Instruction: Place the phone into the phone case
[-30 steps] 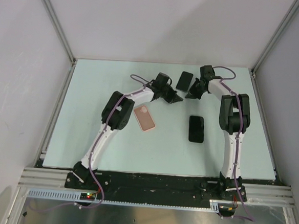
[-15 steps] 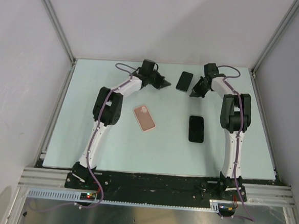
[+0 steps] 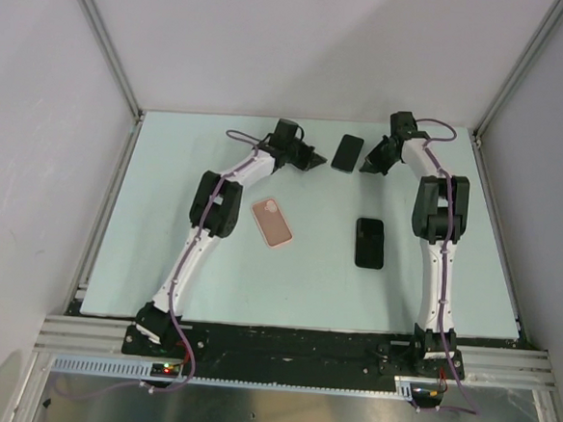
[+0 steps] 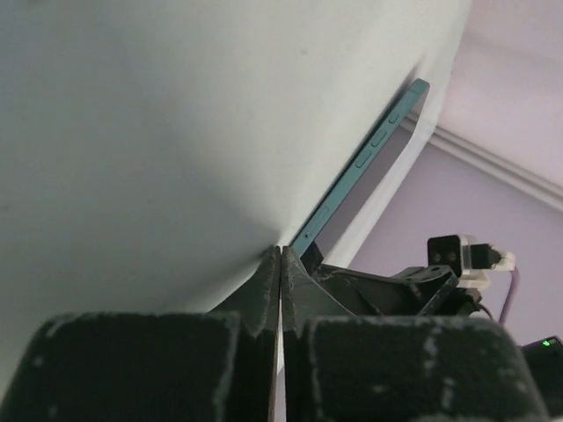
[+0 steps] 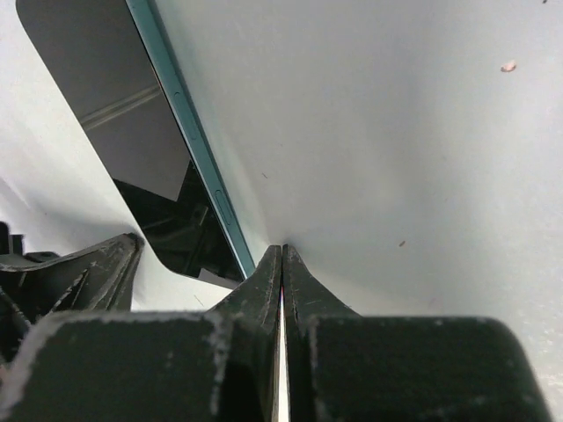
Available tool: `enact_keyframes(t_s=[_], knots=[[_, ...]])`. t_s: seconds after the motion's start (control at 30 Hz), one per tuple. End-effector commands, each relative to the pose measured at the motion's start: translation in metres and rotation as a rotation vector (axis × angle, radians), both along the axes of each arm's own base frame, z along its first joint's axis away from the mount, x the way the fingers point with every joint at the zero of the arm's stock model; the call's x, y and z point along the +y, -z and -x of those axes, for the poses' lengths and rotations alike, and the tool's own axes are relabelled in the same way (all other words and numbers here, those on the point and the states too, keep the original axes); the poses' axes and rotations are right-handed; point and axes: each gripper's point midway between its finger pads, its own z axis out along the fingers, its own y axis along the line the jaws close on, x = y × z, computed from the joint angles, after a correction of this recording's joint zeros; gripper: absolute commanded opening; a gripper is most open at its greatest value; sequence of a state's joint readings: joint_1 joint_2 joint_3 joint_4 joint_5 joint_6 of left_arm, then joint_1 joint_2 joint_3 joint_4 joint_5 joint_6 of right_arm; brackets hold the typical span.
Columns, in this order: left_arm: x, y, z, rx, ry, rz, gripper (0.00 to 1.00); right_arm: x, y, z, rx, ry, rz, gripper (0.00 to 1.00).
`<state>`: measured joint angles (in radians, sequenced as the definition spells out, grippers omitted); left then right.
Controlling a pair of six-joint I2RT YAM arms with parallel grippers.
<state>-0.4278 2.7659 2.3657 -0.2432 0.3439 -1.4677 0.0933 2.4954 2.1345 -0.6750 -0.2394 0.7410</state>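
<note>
Phone case (image 3: 272, 222), the pink one, lies on the table (image 3: 163, 241) just left of centre in the top view, and it looks empty. A dark slab (image 3: 370, 242) sits to its right, well apart from it; you cannot tell from these views whether that is a second phone or another case. Farther back, in the upper middle of the frame, the phone (image 3: 346, 153) lies flat with its dark face up, outside the case. Your left claw (image 3: 317, 161) is just to its left and your right claw (image 3: 366, 167) just to its right. Both have their fingers pressed fully together and hold nothing, tips low by the phone's long edges. By my reading no step is done yet: you have to get hold of the phone, bring it to the case and seat it.
</note>
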Motion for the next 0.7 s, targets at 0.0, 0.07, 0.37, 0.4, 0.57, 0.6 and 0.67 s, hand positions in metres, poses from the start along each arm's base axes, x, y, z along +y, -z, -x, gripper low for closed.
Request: enact_keyframes(t_s=[0.0,0.07,0.37,0.4,0.57,0.6,0.67], knots=[[-0.006,-0.023,-0.011,-0.038,-0.042,0.024,0.00,0.007,0.007,-0.001,0.022,-0.003,-0.010,0.00],[-0.008,-0.019,-0.010,-0.033,-0.044,0.018,0.00,0.009,0.007,-0.003,0.019,-0.006,-0.009,0.00],[-0.020,-0.007,-0.006,-0.018,-0.035,0.020,0.00,0.011,0.008,-0.005,0.016,-0.018,0.001,0.00],[-0.021,-0.006,-0.006,-0.016,-0.035,0.020,0.00,0.011,0.009,-0.005,0.015,-0.023,0.002,0.00],[-0.023,-0.003,-0.002,-0.001,-0.025,0.022,0.00,0.012,0.012,-0.004,0.022,-0.048,0.016,0.00],[-0.024,-0.003,-0.001,0.000,-0.021,0.021,0.00,0.012,0.012,-0.004,0.023,-0.051,0.019,0.00],[-0.027,-0.002,0.001,0.004,-0.016,0.022,0.00,0.012,0.013,-0.003,0.023,-0.059,0.023,0.00]])
